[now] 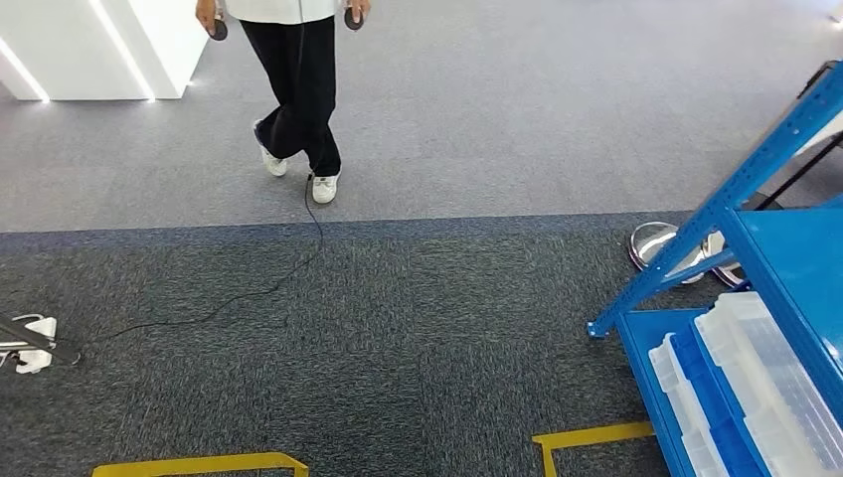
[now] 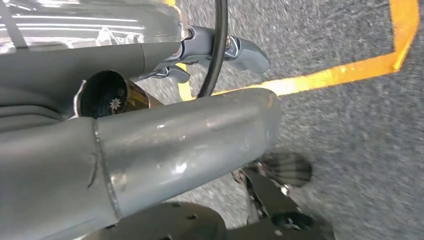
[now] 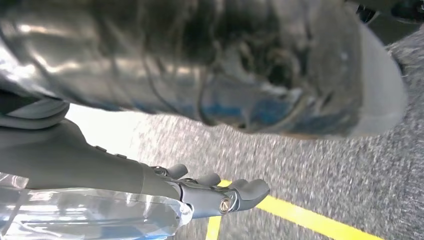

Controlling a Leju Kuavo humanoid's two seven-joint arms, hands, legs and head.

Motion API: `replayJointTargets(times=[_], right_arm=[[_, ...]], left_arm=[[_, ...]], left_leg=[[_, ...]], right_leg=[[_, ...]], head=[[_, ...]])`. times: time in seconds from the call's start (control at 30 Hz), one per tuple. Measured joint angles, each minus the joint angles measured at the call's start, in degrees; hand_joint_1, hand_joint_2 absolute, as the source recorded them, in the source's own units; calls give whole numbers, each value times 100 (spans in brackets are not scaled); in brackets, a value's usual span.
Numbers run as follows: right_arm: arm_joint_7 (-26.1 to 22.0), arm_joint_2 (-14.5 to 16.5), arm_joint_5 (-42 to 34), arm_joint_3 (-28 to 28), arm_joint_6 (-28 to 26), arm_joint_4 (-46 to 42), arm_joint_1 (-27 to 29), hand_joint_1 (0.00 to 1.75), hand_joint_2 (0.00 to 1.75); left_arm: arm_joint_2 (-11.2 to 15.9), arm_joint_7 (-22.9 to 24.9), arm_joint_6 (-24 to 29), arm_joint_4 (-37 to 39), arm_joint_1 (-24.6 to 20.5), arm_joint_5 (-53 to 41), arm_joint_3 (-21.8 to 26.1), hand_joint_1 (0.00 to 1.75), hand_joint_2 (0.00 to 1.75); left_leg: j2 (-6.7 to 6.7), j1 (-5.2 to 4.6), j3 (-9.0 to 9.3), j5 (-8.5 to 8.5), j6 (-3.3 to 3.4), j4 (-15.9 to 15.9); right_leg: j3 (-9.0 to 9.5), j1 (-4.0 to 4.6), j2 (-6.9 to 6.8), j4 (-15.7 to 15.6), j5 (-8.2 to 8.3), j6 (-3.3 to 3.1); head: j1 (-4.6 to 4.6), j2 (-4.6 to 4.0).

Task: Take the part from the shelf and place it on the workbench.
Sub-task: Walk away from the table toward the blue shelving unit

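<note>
Holding nothing, both hands hang above yellow floor tape.

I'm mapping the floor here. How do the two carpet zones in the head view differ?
The far carpet is light grey and plain; the near carpet is dark and speckled. The person stands on the far carpet; yellow tape marks the near carpet. A black cable crosses both.
</note>
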Motion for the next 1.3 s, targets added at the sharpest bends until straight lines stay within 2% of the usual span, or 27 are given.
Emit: replayJointTargets(times=[0.07,0.1,0.13,0.17,0.23,0.3,0.37,0.43,0.5,0.53,0.57,0.6,0.63,0.67,0.73,0.8,0.87,0.9,0.97,1.0,1.03,1.07,1.1,1.13,1.17,1.23,1.3], right_arm=[[-33,2,-32,-7,-8,0,-4,0,0],[-39,2,-39,-9,-9,0,2,0,0],[-41,3,-45,-10,-10,0,8,0,0],[-44,3,-59,-11,-10,0,12,0,0],[-51,2,-108,-22,-9,0,3,0,0],[-22,2,-156,-48,1,0,-9,0,0],[63,3,-173,-71,16,0,-5,0,0],[148,8,-196,-102,26,0,3,0,0],[173,20,-247,-156,17,0,-1,0,0],[151,27,-277,-186,10,0,-5,0,0],[114,36,-297,-212,4,0,-6,0,0],[67,43,-311,-240,1,0,-4,0,0],[26,49,-317,-266,-1,0,-2,0,0],[-3,55,-317,-286,-2,0,-1,0,0],[-25,67,-315,-311,-3,0,-8,0,0],[-29,78,-311,-327,-4,0,-19,0,0],[-31,81,-308,-344,-5,0,-12,0,0],[-29,81,-305,-351,-5,0,-5,0,0],[-22,81,-301,-361,-6,0,-3,0,0],[-14,81,-297,-367,-6,0,-8,0,0],[1,81,-291,-370,-6,0,-13,0,0],[21,81,-286,-373,-5,0,-16,0,0],[46,81,-279,-375,-5,0,-13,0,0],[70,81,-274,-376,-5,0,-7,0,0],[85,81,-270,-378,-5,0,-1,0,0],[97,81,-264,-383,-5,0,-4,0,0],[101,81,-262,-387,-6,0,-19,0,0]], left_arm=[[-2,44,-3,0,43,-13,-25,0,0],[-5,53,-5,-1,52,-17,-35,0,0],[-10,57,-8,-1,51,-20,-40,0,0],[-15,67,-10,-2,46,-23,-43,0,0],[-22,110,-12,-2,40,-21,-49,0,0],[-21,149,-14,-1,37,-4,-54,0,0],[-22,125,-24,-1,28,23,-55,0,0],[-24,47,-51,-2,16,38,-55,0,0],[-22,-15,-94,-2,19,30,-62,0,0],[-21,-25,-114,-2,28,11,-72,0,0],[-21,-21,-127,-2,40,-10,-82,0,0],[-20,-15,-135,-2,48,-29,-93,0,0],[-16,-11,-137,-1,53,-43,-101,0,0],[-8,-9,-136,-1,52,-45,-107,0,0],[21,-13,-133,1,46,-44,-120,0,0],[43,-18,-132,1,33,-44,-132,0,0],[47,-20,-132,1,16,-43,-137,0,0],[48,-22,-132,1,11,-42,-138,0,0],[50,-29,-131,1,11,-39,-138,0,0],[53,-35,-129,1,18,-36,-139,0,0],[56,-42,-128,1,29,-32,-139,0,0],[58,-51,-128,1,40,-27,-139,0,0],[61,-61,-128,1,44,-22,-139,0,0],[61,-71,-129,1,42,-17,-139,0,0],[61,-78,-129,1,35,-13,-139,0,0],[58,-85,-130,1,24,-2,-139,0,0],[58,-88,-130,1,15,12,-139,0,0]], left_leg=[[187,-27,-14,-7,9,4],[269,-37,-16,-12,11,7],[336,-43,-13,-19,7,11],[396,-46,-5,-29,-1,16],[503,-58,23,-56,-37,21],[596,-64,54,-71,-101,13],[679,-65,83,-86,-169,-1],[517,-53,38,-244,-229,174],[188,-31,-228,-615,-271,804],[88,-26,-423,-797,-279,1215],[48,-25,-581,-889,-282,1531],[33,-25,-658,-860,-278,1655],[22,-25,-628,-714,-268,1551],[-21,-24,-492,-478,-252,1218],[-291,-16,-167,-100,-214,422],[-484,-20,-33,-5,-188,67],[-389,-25,-19,17,-147,29],[-318,-18,-9,41,-112,-3],[-161,1,1,85,-42,-66],[-74,-11,-1,88,-22,-73],[12,-21,-8,85,-9,-72],[99,-30,-12,80,-6,-71],[186,-36,-13,73,-6,-69],[260,-38,-8,66,-13,-68],[327,-39,4,55,-22,-66],[448,-53,40,24,-60,-61],[542,-72,74,-9,-118,-55]], right_leg=[[-275,-5,-64,599,-213,21],[-266,-5,-78,619,-166,21],[-131,-1,-102,401,-23,12],[105,7,-171,-2,167,-9],[509,49,-375,-723,397,-80],[608,96,-448,-953,425,-144],[603,95,-337,-993,457,-190],[627,54,-226,-1046,495,-247],[631,30,-110,-1071,522,-289],[622,30,-42,-1067,526,-298],[617,33,34,-1062,528,-302],[615,37,116,-1054,529,-303],[617,38,199,-1043,529,-302],[621,39,282,-1030,527,-299],[605,37,420,-994,522,-271],[556,27,537,-972,531,-204],[518,16,654,-983,559,-122],[495,18,608,-952,537,-94],[328,38,308,-612,307,-53],[159,39,116,-258,103,-38],[-35,36,7,146,-95,-20],[-199,28,-41,494,-228,-4],[-278,19,-63,674,-255,7],[-234,13,-81,617,-166,11],[-66,11,-118,321,11,6],[406,37,-324,-537,353,-44],[631,82,-446,-984,469,-119]], head=[[-2,0],[-2,0],[-2,0],[-2,0],[-1,0],[0,0],[1,0],[-3,0],[-9,0],[-10,0],[-10,0],[-10,0],[-10,0],[-10,0],[-9,0],[-9,0],[-9,0],[-8,0],[3,0],[7,0],[11,0],[11,0],[11,0],[12,0],[12,0],[11,0],[10,0]])
